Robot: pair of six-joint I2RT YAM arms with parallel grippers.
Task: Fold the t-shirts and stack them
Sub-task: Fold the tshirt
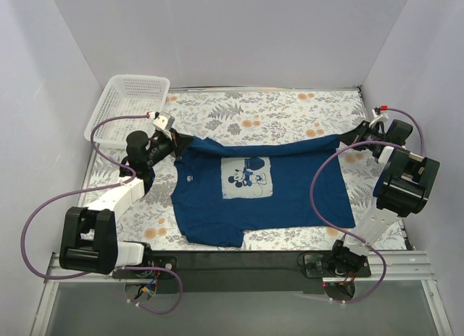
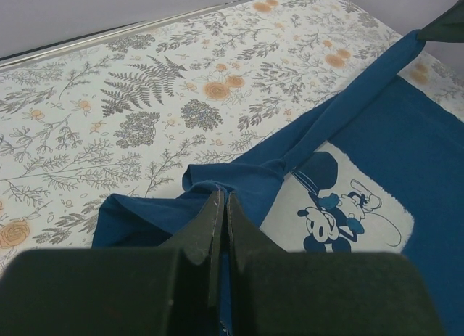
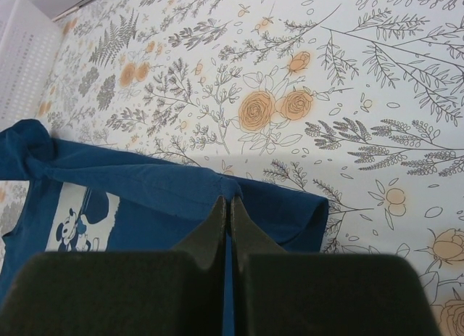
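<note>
While left pincer point(image 1: 177, 139) and right pincer point(image 1: 360, 134) clamp its far edge, the t-shirt point(image 1: 290, 198) stretches left-right.

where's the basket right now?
Top view: the basket sits at the far-left corner of the table, just beyond the left gripper, which pinches the t-shirt.

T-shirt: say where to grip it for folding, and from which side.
Grip the t-shirt at the two ends of its far edge, each gripper coming from its own outer side. That bunched edge pinches easily; the left gripper and right gripper are shut there.
</note>
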